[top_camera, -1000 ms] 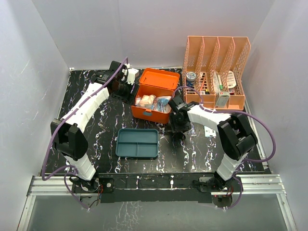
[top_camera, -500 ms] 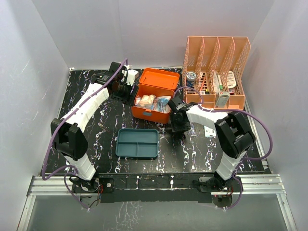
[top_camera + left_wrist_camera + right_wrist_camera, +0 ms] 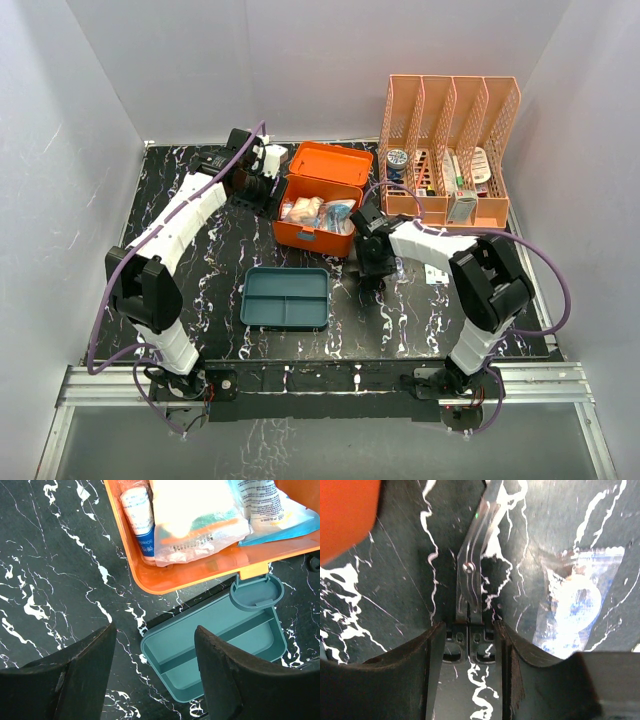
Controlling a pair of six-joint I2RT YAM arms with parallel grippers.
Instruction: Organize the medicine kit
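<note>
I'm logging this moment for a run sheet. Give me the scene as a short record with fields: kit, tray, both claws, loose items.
kit: medicine kit, lid open, packets inside
tray: teal tray, empty, on the table in front of the kit
left: left claw open, empty, left of the kit
right: right claw low at the table, straddling metal scissors; grip unclear
loose: clear packet beside that tool
organizer: file organizer, back right, stocked

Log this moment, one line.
medicine kit: lid open, packets inside | tray: on table | left fingers: open, empty | right fingers: straddling metal scissors
</note>
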